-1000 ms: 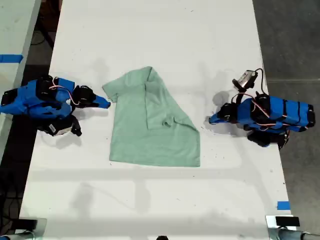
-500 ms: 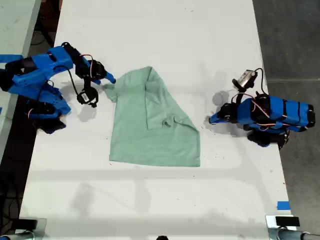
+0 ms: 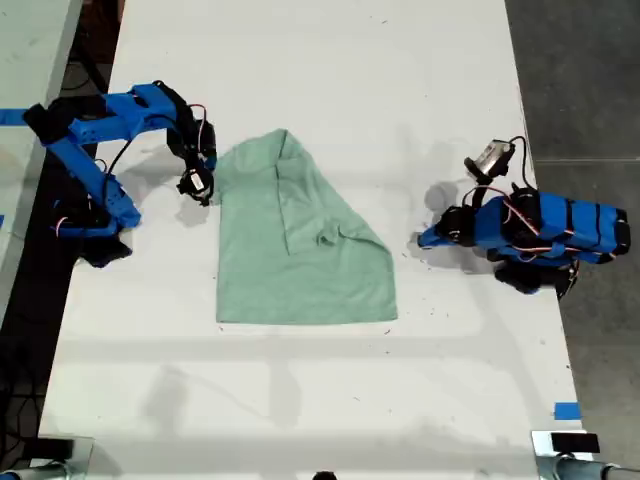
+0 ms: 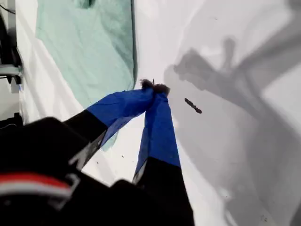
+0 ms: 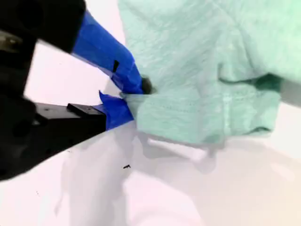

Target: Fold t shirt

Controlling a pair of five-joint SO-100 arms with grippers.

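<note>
My second end effector (image 5: 123,96) grips a hem of the wrinkled mint-green cloth t shirt (image 3: 295,240), partly folded mid-surface (image 3: 320,400); next, carry the edge across. My first end effector (image 4: 153,89) rests closed, empty, apart.

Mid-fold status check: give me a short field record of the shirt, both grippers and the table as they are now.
shirt: t shirt, pale green, partly folded, wrinkled, on the table
first gripper: my first gripper, jaws shut, empty, on bare table beside the shirt, at the exterior view's right
second gripper: my second gripper, jaws clamped on the shirt's edge, that edge lifted, at the exterior view's left
table: white table
</note>
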